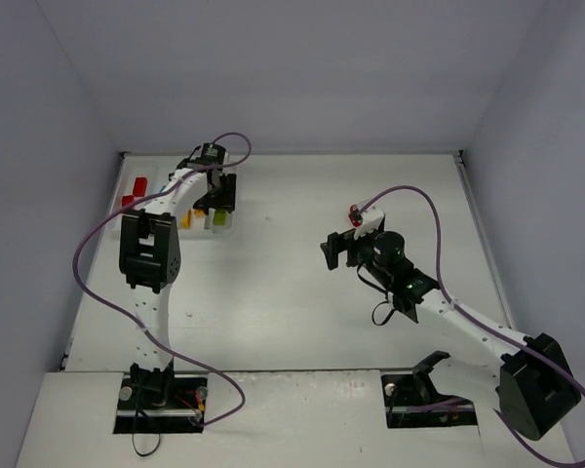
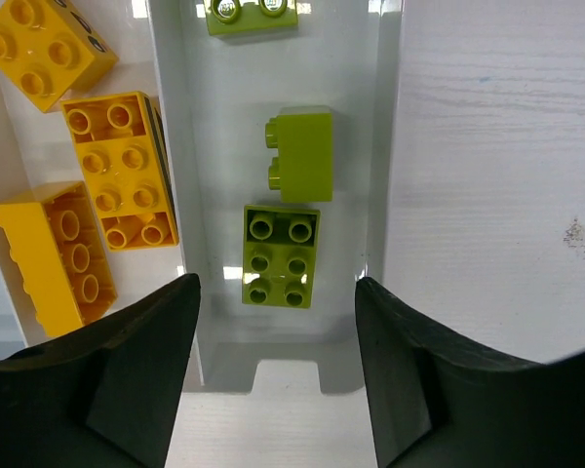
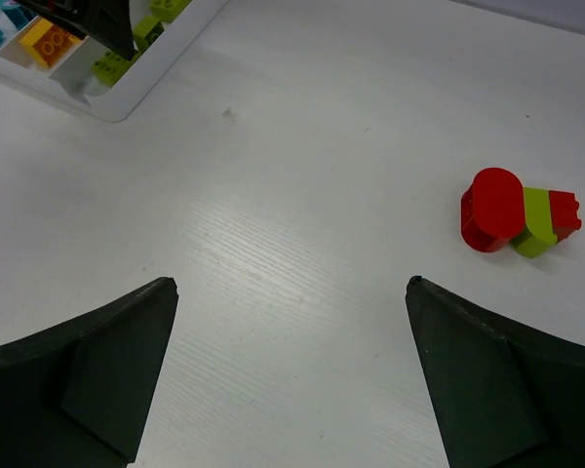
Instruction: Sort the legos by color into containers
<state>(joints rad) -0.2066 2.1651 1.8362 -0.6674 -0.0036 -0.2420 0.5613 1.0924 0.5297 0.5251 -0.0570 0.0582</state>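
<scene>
The white tray [image 1: 154, 181] lies at the far left. My left gripper [image 1: 214, 198] hangs open and empty over its rightmost compartment [image 2: 224, 117]. In the left wrist view the open gripper [image 2: 278, 317] frames three lime green bricks [image 2: 281, 255] in that compartment, and three yellow bricks [image 2: 122, 168] lie in the compartment to the left. Red bricks [image 1: 133, 190] lie at the tray's left side. My right gripper [image 1: 339, 253] is open and empty above bare table [image 3: 292, 292]. A red and lime green clump [image 3: 517, 210] lies on the table to its right, also seen from above [image 1: 354, 214].
The tray's corner [image 3: 112, 102] and the left gripper's black finger [image 3: 88, 24] show at the top left of the right wrist view. Grey walls close the table on the left, far and right sides. Purple cables loop beside both arms.
</scene>
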